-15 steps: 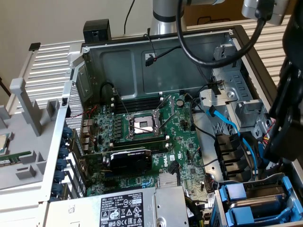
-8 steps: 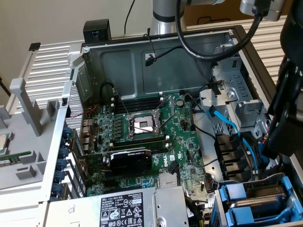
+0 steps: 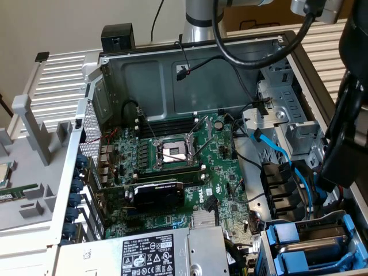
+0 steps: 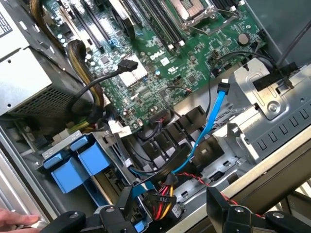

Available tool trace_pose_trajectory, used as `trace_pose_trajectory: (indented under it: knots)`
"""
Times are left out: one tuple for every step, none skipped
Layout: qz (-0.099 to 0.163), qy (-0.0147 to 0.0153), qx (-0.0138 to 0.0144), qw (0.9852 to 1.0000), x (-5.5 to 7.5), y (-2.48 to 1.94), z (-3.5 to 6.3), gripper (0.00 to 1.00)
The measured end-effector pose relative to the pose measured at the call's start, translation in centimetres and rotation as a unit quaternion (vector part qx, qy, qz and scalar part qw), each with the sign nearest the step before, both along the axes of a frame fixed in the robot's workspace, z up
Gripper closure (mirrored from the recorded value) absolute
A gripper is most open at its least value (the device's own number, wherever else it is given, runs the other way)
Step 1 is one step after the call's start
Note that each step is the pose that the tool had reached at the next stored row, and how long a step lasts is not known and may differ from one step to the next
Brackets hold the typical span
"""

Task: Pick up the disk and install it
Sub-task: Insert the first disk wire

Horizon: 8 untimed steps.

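Black jaws of our gripper (image 4: 167, 206) stand spread wide in the wrist view, pinching nothing. Between them we look down on a bundle of red, yellow and black power leads (image 4: 165, 194) at the case's edge. Just past these sits the disk (image 4: 77, 165), which we know by its bright blue rails. It lies in the drive cage at the case corner, beside the grey power supply (image 4: 29, 92) and apart from the jaws. We judge the gripper hangs wide open near this corner so that it can span the blue frame. A light-blue data cable (image 4: 209, 126) loops over the metal bay, its plug end free. Farther off comes the green motherboard (image 4: 160, 63), then the open processor socket (image 4: 194, 9).

The wrist view alone gives us a person's fingertips (image 4: 14, 221) resting at the case rim near the jaws. The exterior view adds what the wrist camera cannot: the black graphics card (image 3: 158, 195), the power supply's stickered face, and the arm's silver column (image 3: 198, 20) rising behind the case.
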<state>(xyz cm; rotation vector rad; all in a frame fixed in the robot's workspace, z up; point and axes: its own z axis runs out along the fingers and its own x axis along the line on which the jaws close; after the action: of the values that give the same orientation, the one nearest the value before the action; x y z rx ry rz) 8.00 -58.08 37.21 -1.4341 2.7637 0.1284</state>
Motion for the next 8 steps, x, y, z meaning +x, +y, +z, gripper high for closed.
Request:
trace_pose_trajectory:
  knots:
    - [-0.001, 0.0004, 0.0001, 1.0000, 0.00, 0.06, -0.05, 0.29]
    - [-0.003, 0.0009, 0.0000, 1.0000, 0.00, 0.13, -0.12, 0.29]
    - [-0.005, 0.0013, 0.0000, 1.0000, 0.00, 0.17, -0.18, 0.29]
    - [-0.008, 0.0015, 0.0001, 1.0000, 0.01, 0.19, -0.26, 0.29]
    - [-0.012, 0.0016, 0.0001, 0.9999, 0.01, 0.21, -0.31, 0.29]
    - [-0.017, 0.0017, 0.0001, 0.9999, 0.01, 0.21, -0.36, 0.29]
    - [-0.023, 0.0017, 0.0001, 0.9997, 0.01, 0.21, -0.39, 0.29]
    - [-0.027, 0.0017, 0.0000, 0.9996, 0.01, 0.21, -0.40, 0.29]
